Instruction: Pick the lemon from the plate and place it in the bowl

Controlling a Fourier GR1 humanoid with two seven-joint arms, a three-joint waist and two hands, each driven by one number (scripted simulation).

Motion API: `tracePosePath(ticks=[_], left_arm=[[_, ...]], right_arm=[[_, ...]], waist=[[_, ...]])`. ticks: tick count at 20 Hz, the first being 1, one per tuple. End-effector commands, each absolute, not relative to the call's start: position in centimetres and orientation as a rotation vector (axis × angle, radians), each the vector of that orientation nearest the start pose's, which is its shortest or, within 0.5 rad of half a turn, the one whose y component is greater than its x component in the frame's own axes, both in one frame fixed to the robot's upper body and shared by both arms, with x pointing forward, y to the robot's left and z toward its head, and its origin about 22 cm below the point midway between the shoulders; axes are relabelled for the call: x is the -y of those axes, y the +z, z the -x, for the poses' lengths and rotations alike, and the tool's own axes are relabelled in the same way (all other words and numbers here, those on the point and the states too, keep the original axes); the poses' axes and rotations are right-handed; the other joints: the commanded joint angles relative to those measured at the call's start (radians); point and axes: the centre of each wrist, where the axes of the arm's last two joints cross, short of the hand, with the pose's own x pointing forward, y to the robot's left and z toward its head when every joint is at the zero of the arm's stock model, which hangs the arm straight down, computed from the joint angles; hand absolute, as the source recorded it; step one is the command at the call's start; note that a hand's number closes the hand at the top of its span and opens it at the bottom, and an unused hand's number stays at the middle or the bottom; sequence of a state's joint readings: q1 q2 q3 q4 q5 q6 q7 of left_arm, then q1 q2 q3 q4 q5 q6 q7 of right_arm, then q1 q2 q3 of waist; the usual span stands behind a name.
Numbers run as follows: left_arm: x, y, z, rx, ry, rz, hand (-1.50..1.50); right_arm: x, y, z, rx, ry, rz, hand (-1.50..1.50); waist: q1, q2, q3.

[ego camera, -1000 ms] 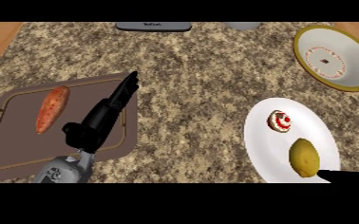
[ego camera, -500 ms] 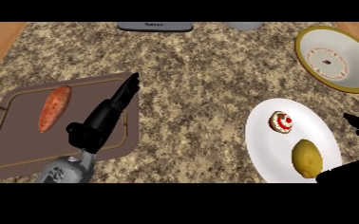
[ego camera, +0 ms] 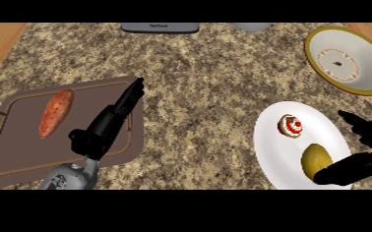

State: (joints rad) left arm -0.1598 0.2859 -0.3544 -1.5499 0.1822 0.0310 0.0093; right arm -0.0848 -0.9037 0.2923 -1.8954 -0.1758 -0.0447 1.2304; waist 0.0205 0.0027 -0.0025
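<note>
The right hand [ego camera: 347, 171] is reaching with fingers [ego camera: 355, 120] spread around the lemon [ego camera: 314, 158], which is sitting on the plate [ego camera: 270, 147] between thumb and fingers; the bowl [ego camera: 320, 39] is lying well beyond the fingers

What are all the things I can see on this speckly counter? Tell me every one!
Yellow lemon: one, on the white round plate, lower right.
Small red-and-white cupcake: one, same plate, above the lemon.
White bowl with olive rim: one, upper right.
Orange sweet potato: one, on the brown cutting board, left.
Grey objects at the far edge: two, partly cut off.
Left hand: black, open, over the board.
Right hand: black, beside the lemon.
</note>
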Motion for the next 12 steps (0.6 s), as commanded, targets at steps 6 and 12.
tracePosePath(ticks=[6, 12], left_arm=[[-20.1, 4.3, -27.1, 1.594, -0.386, 0.153, 0.00], [-20.9, 3.3, -26.7, 1.586, -0.377, 0.156, 0.00]], right_arm=[[27.5, 13.5, -23.8, 0.416, 0.461, 0.763, -1.50], [25.9, 10.9, -22.9, 0.401, 0.481, 0.852, -1.50]], waist=[[-0.015, -0.004, 0.001], [-0.009, -0.004, 0.000]])
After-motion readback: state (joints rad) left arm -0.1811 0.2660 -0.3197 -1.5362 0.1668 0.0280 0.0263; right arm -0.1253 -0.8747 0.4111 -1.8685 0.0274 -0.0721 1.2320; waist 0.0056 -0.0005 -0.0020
